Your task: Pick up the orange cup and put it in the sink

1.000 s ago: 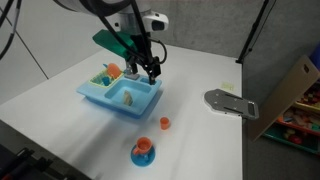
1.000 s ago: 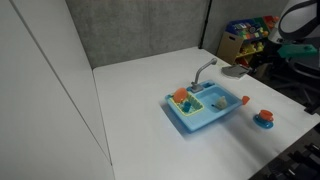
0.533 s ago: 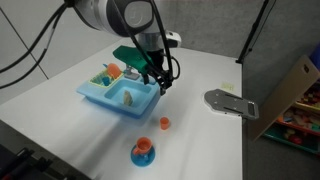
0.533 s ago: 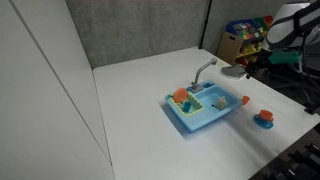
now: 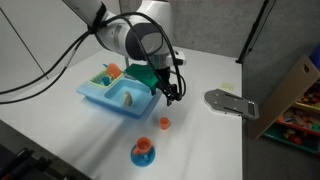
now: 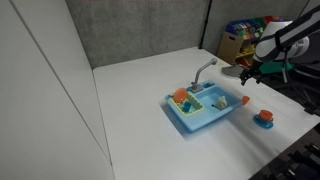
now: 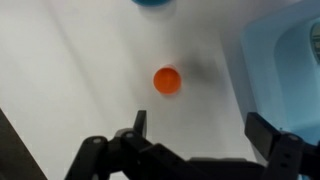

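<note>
while the claw (image 5: 172, 97) hangs wide open and empty over the white table (image 5: 205, 140), the orange cup (image 5: 165, 123) sits on that table near the right end of the sink (image 5: 100, 98), not touching it.

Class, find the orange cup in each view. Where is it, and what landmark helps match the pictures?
Exterior view: cup lower centre, beside the sink.
Exterior view: cup right of the sink.
Wrist view: cup at centre, sink at right edge.
Shared landmark: the sink.
</note>
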`<state>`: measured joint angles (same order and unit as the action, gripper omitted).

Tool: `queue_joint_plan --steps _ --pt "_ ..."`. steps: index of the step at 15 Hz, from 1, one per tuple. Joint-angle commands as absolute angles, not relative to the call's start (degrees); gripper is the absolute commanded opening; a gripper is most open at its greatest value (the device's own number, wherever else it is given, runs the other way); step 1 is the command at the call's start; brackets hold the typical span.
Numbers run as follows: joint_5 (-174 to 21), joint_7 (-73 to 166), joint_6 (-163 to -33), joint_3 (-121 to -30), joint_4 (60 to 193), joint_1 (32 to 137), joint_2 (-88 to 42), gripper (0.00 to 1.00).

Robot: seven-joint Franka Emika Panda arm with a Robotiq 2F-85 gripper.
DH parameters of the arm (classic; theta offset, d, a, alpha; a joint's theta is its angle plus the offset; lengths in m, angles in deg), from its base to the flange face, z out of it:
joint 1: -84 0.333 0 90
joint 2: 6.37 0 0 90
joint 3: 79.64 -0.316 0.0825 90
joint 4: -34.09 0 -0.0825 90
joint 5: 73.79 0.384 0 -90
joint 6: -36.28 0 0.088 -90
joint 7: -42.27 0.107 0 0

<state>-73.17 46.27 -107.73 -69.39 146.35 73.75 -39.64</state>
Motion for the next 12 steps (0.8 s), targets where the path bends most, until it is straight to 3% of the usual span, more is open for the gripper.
queue_joint_plan --steps 1,12 --pt "-73.4 45.9 -110.0 -69.2 143.2 72.8 -43.7 1.00" --pt "-72.7 44.8 -109.5 -69.3 141.9 70.5 -48.4 1.00"
